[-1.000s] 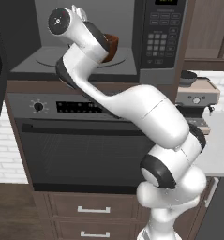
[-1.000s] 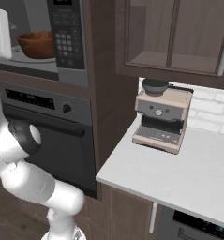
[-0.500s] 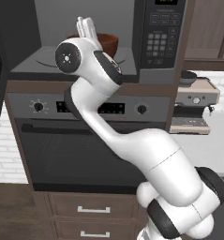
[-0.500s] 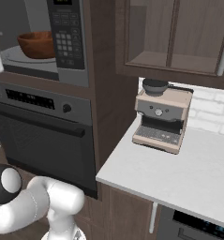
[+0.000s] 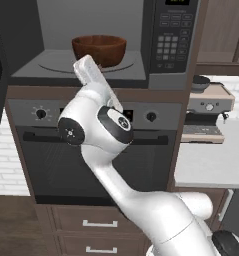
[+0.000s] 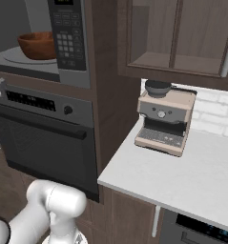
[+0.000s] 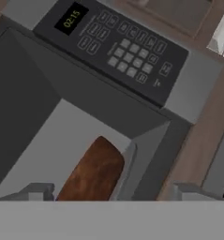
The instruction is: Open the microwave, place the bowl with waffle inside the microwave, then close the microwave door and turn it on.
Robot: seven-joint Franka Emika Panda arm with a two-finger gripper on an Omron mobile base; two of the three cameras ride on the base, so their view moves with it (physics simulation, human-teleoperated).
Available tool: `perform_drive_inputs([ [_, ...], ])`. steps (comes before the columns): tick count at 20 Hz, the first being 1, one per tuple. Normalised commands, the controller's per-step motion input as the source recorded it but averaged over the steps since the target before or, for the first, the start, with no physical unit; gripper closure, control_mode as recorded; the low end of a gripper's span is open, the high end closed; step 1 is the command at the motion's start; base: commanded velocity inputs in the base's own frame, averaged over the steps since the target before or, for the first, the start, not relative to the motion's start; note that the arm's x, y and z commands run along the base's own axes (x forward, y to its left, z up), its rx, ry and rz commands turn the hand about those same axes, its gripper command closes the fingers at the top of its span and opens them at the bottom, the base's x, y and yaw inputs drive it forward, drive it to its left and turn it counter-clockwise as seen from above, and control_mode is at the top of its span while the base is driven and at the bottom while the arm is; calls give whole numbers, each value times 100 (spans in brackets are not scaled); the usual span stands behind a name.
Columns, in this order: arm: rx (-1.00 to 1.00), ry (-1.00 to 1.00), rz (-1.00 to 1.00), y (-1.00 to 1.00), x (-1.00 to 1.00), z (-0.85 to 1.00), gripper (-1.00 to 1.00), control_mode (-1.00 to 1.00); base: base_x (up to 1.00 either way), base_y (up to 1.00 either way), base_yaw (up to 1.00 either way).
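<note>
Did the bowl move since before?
No. The bowl sits on the microwave turntable, left of the keypad, as before.

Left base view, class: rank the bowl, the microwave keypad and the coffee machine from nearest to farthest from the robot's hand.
1. The bowl, just behind the hand, on the microwave's turntable.
2. The keypad, up to the right of the cavity.
3. The coffee machine, far right on the counter.

Reddish-brown bowl (image 5: 99, 49) sits upright on the open microwave's (image 5: 161, 45) turntable, waffle seemingly hidden.
</note>
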Motion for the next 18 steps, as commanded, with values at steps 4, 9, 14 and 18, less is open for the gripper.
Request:
perform_drive_inputs([
  [4, -34, -6, 0, 34, -48, -85, -100, -100, 0, 0, 0],
  [9, -27, -4, 0, 47, -22, -54, -100, -100, 0, 0, 0],
  [14, -22, -10, -6, 71, -34, -14, -100, -100, 0, 0, 0],
  [18, -17, -19, -12, 96, -25, -10, -100, -100, 0, 0, 0],
])
